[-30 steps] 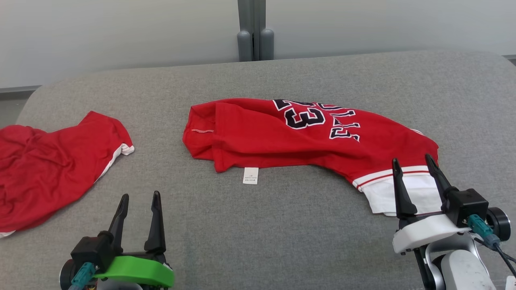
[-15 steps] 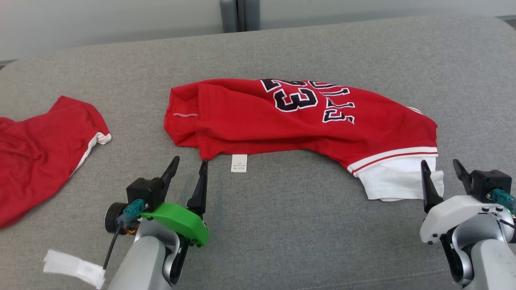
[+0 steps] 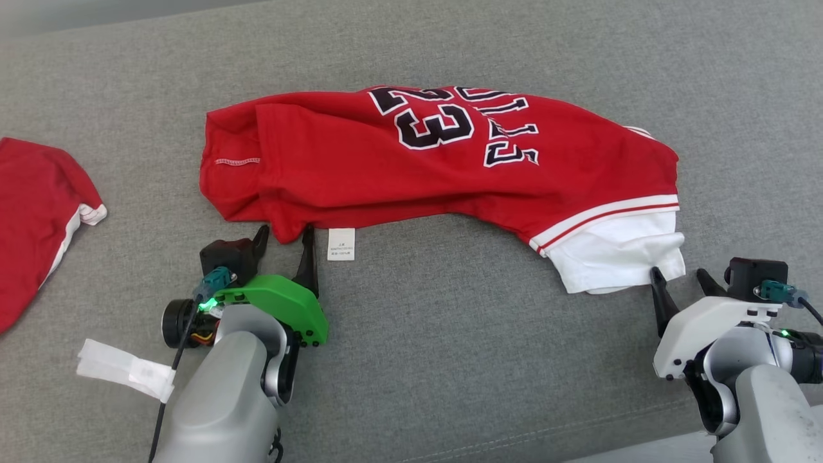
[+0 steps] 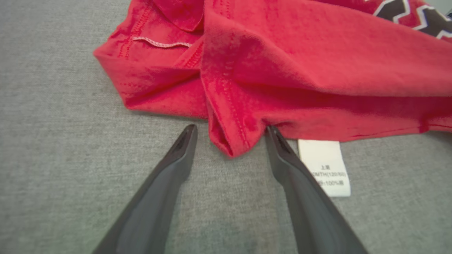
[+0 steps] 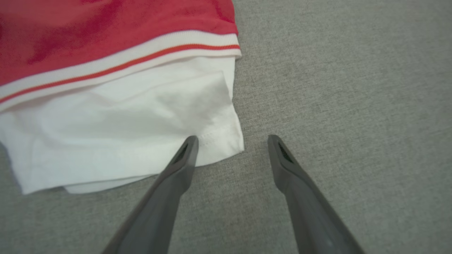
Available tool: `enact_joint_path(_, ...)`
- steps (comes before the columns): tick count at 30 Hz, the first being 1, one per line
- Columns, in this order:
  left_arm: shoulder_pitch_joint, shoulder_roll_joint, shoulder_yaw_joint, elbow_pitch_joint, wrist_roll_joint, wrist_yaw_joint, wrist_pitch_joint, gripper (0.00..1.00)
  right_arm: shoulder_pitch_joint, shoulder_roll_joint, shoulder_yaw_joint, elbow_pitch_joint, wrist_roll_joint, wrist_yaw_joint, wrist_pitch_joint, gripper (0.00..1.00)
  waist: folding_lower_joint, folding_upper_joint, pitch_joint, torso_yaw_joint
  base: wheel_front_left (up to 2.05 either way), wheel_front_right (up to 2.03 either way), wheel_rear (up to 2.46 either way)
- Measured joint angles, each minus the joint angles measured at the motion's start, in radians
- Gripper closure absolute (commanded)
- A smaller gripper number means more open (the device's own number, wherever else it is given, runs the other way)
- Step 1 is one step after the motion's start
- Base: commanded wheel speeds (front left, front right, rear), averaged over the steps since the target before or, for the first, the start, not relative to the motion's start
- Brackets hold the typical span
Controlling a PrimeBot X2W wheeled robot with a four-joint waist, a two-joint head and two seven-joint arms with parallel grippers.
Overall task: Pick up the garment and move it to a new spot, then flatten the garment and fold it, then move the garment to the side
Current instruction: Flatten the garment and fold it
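**Jersey sprawled mid-surface, both grippers spread at its near edge**

Cloth first: the garment (image 3: 437, 161), a red jersey, lies rumpled across the middle of the grey fabric surface (image 3: 450, 360), stretched left to right. Its black number 23 (image 3: 434, 125) and the lettering beside it read sideways from the robot's side. At the right end, past a white band with a red stripe, a white panel (image 3: 617, 257) sticks out from under the red. Along the near hem a small white care label (image 3: 341, 244) rests flat on the grey.

The left gripper (image 3: 285, 229), under its green shell (image 3: 276, 305), sits at the near left corner of the jersey with its jaws released. In the left wrist view a folded red corner pokes in between the two fingers; the finger on the label's side meets the hem, the other stands off over bare grey.

The right gripper (image 3: 678, 272) is at the near right corner of the white panel, jaws likewise wide and gripping nothing. One finger overlaps the panel's stitched edge, the other is over bare grey; whether it presses the cloth I cannot tell.

Far off to the left lies a second red cloth (image 3: 32, 212), well apart from the jersey. A white strip (image 3: 125, 370) hangs off the left arm.
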Motion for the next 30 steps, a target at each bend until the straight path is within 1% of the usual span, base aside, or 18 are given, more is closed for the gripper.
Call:
enact_joint_path(3, -0.016, 0.0, -0.016, 0.021, -0.023, 0.007, -0.011, 0.0, -0.004, 0.004, 0.005, 0.018, 0.013, 0.0, -0.005, 0.0, 0.0, 0.0, 0.011, -0.011, 0.0, 0.0, 0.0)
enact_joint_path(10, -0.04, 0.002, -0.045, 0.042, -0.066, 0.0, -0.024, 0.0, -0.032, 0.005, 0.031, 0.06, 0.035, -0.001, -0.019, 0.0, 0.0, 0.0, 0.015, -0.012, 0.0, 0.0, 0.0)
enact_joint_path(11, -0.04, 0.003, -0.05, 0.042, -0.072, -0.001, -0.027, 0.07, -0.036, 0.004, 0.036, 0.065, 0.037, -0.001, -0.02, 0.0, 0.0, 0.0, 0.014, -0.01, 0.0, 0.0, 0.0)
enact_joint_path(12, -0.04, 0.003, -0.054, 0.041, -0.079, -0.003, -0.029, 0.5, -0.037, 0.003, 0.041, 0.07, 0.041, -0.001, -0.02, 0.02, 0.0, 0.0, 0.014, -0.009, 0.0, 0.0, 0.0)
enact_joint_path(13, -0.04, 0.003, -0.058, 0.04, -0.087, -0.008, -0.029, 0.59, -0.038, 0.003, 0.047, 0.073, 0.047, -0.002, -0.02, 0.18, 0.0, 0.0, 0.012, -0.007, 0.0, 0.0, 0.0)
enact_joint_path(14, -0.04, 0.003, -0.062, 0.039, -0.092, -0.011, -0.029, 0.8, -0.038, 0.002, 0.05, 0.076, 0.05, -0.002, -0.02, 0.34, 0.0, 0.0, 0.01, -0.006, 0.0, 0.0, 0.0)
enact_joint_path(15, -0.039, 0.003, -0.068, 0.038, -0.094, -0.02, -0.03, 1.0, -0.039, 0.002, 0.055, 0.077, 0.051, -0.002, -0.021, 0.63, 0.0, 0.0, 0.009, -0.005, 0.0, 0.0, 0.0)
enact_joint_path(16, -0.039, 0.002, -0.073, 0.036, -0.095, -0.021, -0.03, 1.0, -0.04, 0.002, 0.058, 0.079, 0.053, -0.002, -0.022, 0.76, 0.0, 0.0, 0.008, -0.004, 0.0, 0.0, 0.0)
enact_joint_path(18, -0.038, 0.001, -0.082, 0.032, -0.095, -0.032, -0.03, 1.0, -0.045, 0.001, 0.066, 0.088, 0.058, -0.002, -0.024, 0.81, 0.0, 0.0, 0.007, -0.002, 0.0, 0.0, 0.0)
enact_joint_path(19, -0.038, 0.001, -0.084, 0.03, -0.095, -0.033, -0.03, 1.0, -0.05, 0.001, 0.068, 0.092, 0.063, -0.002, -0.026, 0.94, 0.0, 0.0, 0.006, -0.001, 0.0, 0.0, 0.0)
enact_joint_path(20, -0.038, 0.001, -0.084, 0.027, -0.095, -0.033, -0.03, 1.0, -0.057, 0.0, 0.07, 0.098, 0.069, -0.002, -0.026, 1.0, 0.0, 0.0, 0.006, 0.0, 0.0, 0.0, 0.0)
enact_joint_path(25, -0.039, 0.001, -0.07, 0.004, -0.083, -0.034, -0.03, 1.0, -0.098, -0.014, 0.091, 0.136, 0.073, 0.0, -0.045, 1.0, 0.0, 0.0, 0.012, 0.005, 0.0, 0.0, 0.0)
enact_joint_path(30, -0.028, 0.001, -0.026, -0.07, -0.075, -0.046, -0.03, 1.0, -0.104, -0.016, 0.108, 0.11, 0.085, 0.0, -0.115, 1.0, 0.0, 0.0, 0.009, 0.017, 0.0, 0.0, 0.0)
